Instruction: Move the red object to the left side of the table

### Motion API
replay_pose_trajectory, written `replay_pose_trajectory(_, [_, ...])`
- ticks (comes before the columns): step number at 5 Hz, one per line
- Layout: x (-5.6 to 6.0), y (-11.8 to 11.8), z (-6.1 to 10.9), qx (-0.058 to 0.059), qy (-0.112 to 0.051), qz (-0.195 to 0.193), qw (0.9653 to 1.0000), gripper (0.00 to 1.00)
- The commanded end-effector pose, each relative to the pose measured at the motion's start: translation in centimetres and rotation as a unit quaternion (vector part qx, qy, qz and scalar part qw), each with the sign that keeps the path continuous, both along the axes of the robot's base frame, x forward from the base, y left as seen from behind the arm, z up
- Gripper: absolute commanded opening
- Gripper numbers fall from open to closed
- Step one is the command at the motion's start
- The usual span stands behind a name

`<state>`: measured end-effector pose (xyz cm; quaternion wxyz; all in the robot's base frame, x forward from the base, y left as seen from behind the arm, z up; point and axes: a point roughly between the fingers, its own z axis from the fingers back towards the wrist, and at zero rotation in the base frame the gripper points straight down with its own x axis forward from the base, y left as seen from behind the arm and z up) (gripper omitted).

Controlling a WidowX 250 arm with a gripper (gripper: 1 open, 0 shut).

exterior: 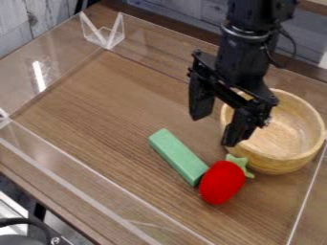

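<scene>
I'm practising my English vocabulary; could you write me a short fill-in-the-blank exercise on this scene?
1. The rounded toy with the leafy top is coloured ____.
2. The rectangular block beside it is coloured ____.
3. The large round container next to the toy is a ____.
4. The claw is not closed but ____.

Missing words: red; green; bowl; open.

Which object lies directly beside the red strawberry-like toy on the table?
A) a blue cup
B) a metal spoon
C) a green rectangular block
C: the green rectangular block lies with its lower end right next to the red toy.
</scene>
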<state>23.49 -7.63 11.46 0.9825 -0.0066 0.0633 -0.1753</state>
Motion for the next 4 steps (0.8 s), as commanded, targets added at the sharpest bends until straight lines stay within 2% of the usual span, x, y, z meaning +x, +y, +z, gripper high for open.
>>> replay_pose_trajectory(1, [-0.4, -0.6, 0.9, -0.007, -0.026, -0.008, 0.9996, 1.0])
replay_pose_trajectory(3, [-0.9, -2.0, 0.3, -0.009, -0.031, -0.059, 0.9978, 1.0])
replay_pose_trajectory(4, [-1.1, -3.7, -1.3, -0.009, -0.03, -0.064, 0.9974, 1.0])
